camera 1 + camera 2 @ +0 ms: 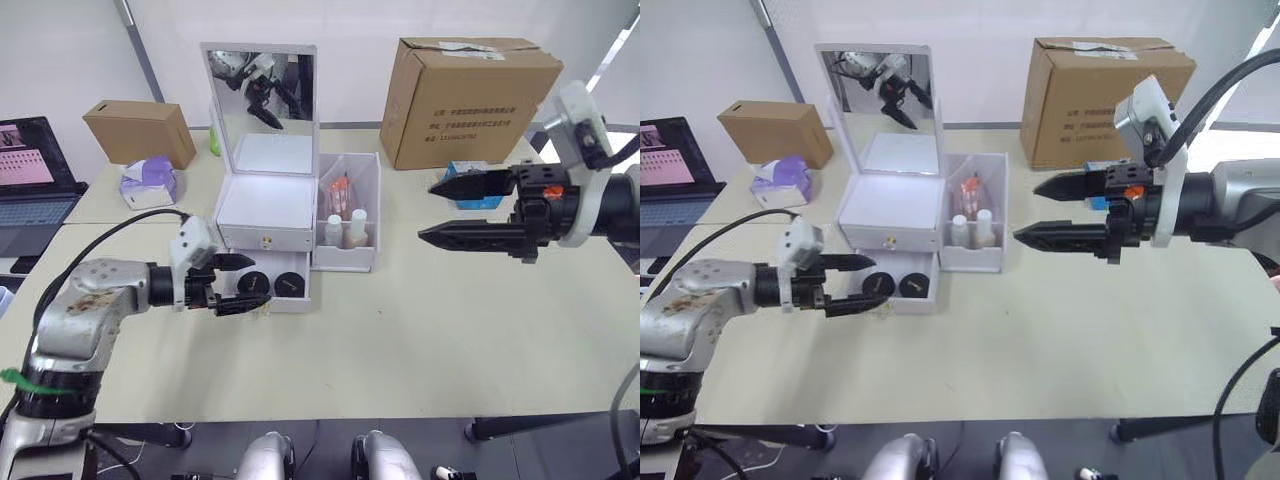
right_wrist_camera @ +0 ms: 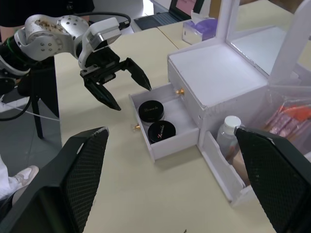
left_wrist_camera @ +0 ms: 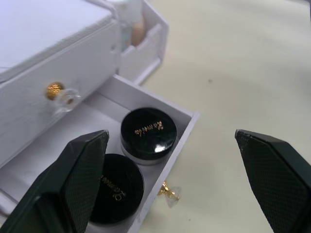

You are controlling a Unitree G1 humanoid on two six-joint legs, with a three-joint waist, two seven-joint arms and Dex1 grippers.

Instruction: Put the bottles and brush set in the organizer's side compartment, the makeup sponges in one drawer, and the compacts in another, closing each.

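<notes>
Left gripper [image 1: 238, 283] open at drawer [image 2: 165, 145], 9 o'clock side; off-centre push may jam it. Right gripper [image 1: 462, 209] open, idle.

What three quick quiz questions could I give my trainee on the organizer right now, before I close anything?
1. True or false: the lower drawer stands open with two black compacts inside.
2. Which gripper is nearest that drawer's gold knob: A) left gripper B) right gripper?
3. Fill in: the bottles stand in the organizer's ____ compartment.

Key: 1 true; 2 A; 3 side.
</notes>
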